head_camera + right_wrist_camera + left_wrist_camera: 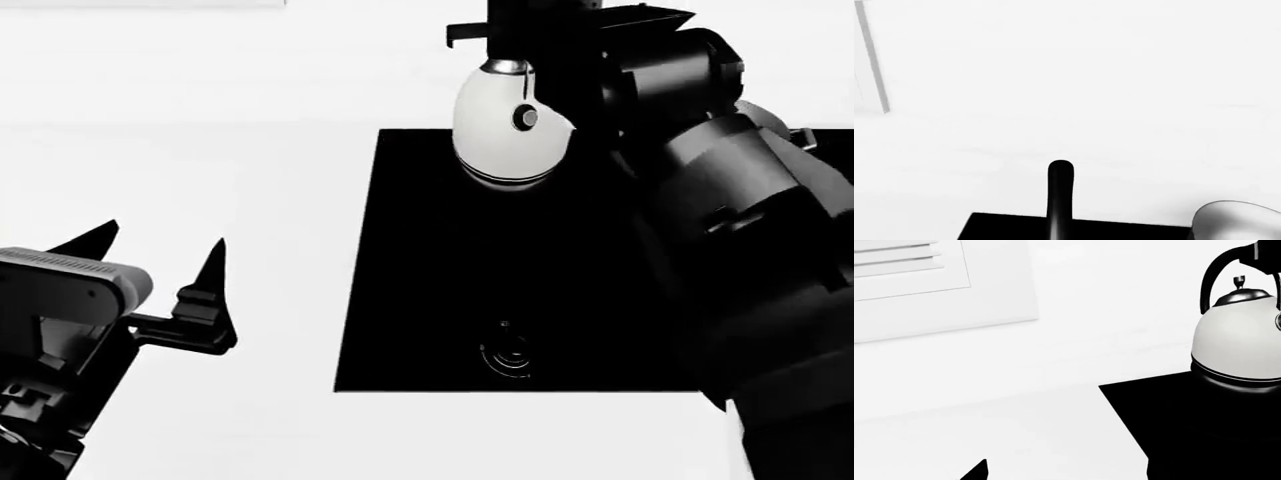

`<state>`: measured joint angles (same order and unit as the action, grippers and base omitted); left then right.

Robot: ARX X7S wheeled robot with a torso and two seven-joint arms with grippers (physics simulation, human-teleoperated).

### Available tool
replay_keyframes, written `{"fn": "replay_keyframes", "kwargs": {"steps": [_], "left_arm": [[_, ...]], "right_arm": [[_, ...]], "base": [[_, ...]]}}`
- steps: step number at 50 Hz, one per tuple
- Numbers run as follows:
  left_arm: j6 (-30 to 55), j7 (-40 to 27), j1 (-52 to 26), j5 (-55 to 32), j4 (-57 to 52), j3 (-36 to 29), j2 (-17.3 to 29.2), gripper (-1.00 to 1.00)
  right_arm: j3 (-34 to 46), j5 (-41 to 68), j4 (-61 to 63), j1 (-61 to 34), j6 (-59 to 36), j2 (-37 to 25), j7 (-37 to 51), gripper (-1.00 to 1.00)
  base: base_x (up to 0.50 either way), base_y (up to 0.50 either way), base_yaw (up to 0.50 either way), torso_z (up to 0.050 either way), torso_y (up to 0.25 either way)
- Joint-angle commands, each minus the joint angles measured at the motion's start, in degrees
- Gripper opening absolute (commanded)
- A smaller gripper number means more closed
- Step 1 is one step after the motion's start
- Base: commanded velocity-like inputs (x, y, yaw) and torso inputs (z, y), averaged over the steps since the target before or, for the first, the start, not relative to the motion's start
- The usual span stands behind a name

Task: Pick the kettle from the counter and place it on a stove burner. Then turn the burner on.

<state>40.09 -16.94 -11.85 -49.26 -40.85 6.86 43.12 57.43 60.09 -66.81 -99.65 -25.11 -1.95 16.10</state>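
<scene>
The white egg-shaped kettle (497, 135) stands at the far left part of the black glass cooktop (427, 300); its base mirrors in the glass. No stove burner ring can be made out under it. My right gripper (534, 45) is at the top of the kettle's black arched handle (1217, 272), shut on it. In the right wrist view the handle (1060, 200) runs through the middle and a pale pot's rim (1237, 220) shows at the edge. My left gripper (160, 240) hangs open over the white counter (174, 150), well left of the cooktop, holding nothing.
A round control dial (509, 352) sits near the cooktop's front edge. My bulky right arm (747, 230) covers the cooktop's right side. A white louvred panel (914, 270) is on the wall behind the counter.
</scene>
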Motion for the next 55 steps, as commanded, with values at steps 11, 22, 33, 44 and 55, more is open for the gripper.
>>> {"fn": "replay_keyframes", "kwargs": {"steps": [11, 22, 33, 44, 55], "left_arm": [[-0.17, -0.28, 0.25, -0.13, 0.43, 0.38, 0.25, 1.00], [-1.23, 0.55, 0.29, 1.18, 1.63, -0.86, -0.39, 1.00], [-1.58, 0.94, -0.01, 1.87, 2.61, -1.67, -0.58, 1.00], [-1.34, 0.83, -0.47, 1.82, 2.99, -1.91, -0.42, 1.00], [-1.60, 0.79, -0.22, 1.97, 3.68, -1.64, -0.37, 1.00]], "right_arm": [[12.92, 9.69, -8.16, 0.22, 5.40, 1.92, 1.92, -1.00], [8.78, 4.98, -8.14, 3.17, 4.09, 1.94, 1.39, -1.00], [6.23, 2.38, -8.17, 4.53, 3.33, 1.93, 0.65, -1.00], [2.11, -1.15, -8.17, 5.19, 3.09, 1.94, 0.77, -1.00], [15.23, 13.62, -8.12, 3.97, 7.07, 1.94, 0.63, -1.00]], "base": [[0.00, 0.00, 0.00, 0.001, 0.001], [0.00, 0.00, 0.00, 0.000, 0.001], [0.00, 0.00, 0.00, 0.000, 0.000], [0.00, 0.00, 0.00, 0.001, 0.001], [0.00, 0.00, 0.00, 0.000, 0.001]]}}
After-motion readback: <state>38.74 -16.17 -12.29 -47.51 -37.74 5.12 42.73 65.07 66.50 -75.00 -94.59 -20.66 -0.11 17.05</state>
